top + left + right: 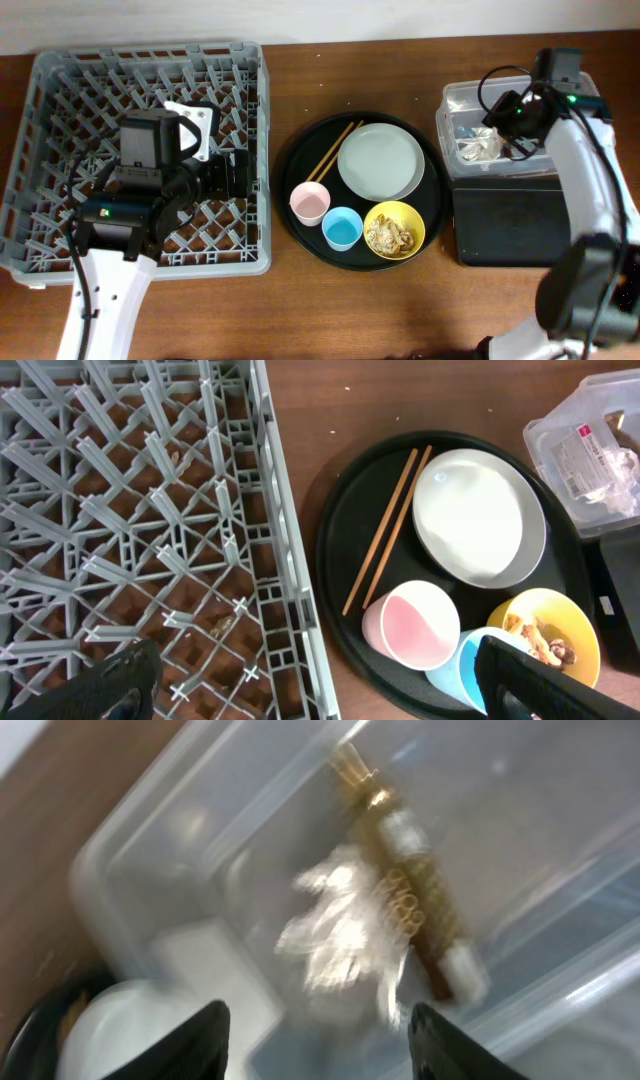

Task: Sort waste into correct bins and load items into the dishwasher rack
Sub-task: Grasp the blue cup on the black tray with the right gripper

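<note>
The grey dishwasher rack (60, 80) stands at the left and holds no dishes. My left gripper (235, 172) hangs open over its right side; in the left wrist view it (320, 690) is open and empty. On the round black tray (300, 150) lie the chopsticks (335, 150), grey plate (381, 162), pink cup (309, 203), blue cup (342, 228) and yellow bowl (394, 229) with food scraps (390, 235). My right gripper (320, 1040) is open and empty above the clear tub (180, 830). The white tissue (340, 935) and brown wrapper (400, 880) lie in the tub.
The shallow black rectangular tray (505, 225) sits just in front of the clear tub (455, 105) at the right. A strip of bare wooden table (275, 80) runs between the rack and the round tray. The right wrist view is motion-blurred.
</note>
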You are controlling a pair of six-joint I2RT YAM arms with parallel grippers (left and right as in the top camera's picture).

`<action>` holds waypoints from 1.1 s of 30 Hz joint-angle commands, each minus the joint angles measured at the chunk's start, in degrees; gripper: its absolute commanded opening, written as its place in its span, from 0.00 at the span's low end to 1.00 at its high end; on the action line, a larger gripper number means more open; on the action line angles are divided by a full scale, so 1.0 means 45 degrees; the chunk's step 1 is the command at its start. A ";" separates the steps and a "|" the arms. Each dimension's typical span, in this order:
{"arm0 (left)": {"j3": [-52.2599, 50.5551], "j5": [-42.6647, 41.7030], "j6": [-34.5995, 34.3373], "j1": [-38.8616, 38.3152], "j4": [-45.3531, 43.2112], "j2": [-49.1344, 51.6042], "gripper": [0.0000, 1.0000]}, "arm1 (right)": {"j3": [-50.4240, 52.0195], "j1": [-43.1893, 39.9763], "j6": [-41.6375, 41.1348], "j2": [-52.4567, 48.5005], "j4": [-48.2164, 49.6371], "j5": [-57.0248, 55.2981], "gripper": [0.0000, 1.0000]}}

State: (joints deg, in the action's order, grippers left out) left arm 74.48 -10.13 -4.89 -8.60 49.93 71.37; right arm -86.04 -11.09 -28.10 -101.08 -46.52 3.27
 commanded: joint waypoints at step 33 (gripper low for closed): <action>0.0214 -0.5450 -0.2817 0.1671 -0.0491 -0.0112 0.99 | 0.0413 0.8898 0.3444 0.1219 -0.5285 0.1579 0.04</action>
State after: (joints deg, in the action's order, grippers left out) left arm 74.50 -19.25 -13.56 -4.99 49.84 71.37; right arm -78.50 30.68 -18.26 -101.45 -68.49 6.70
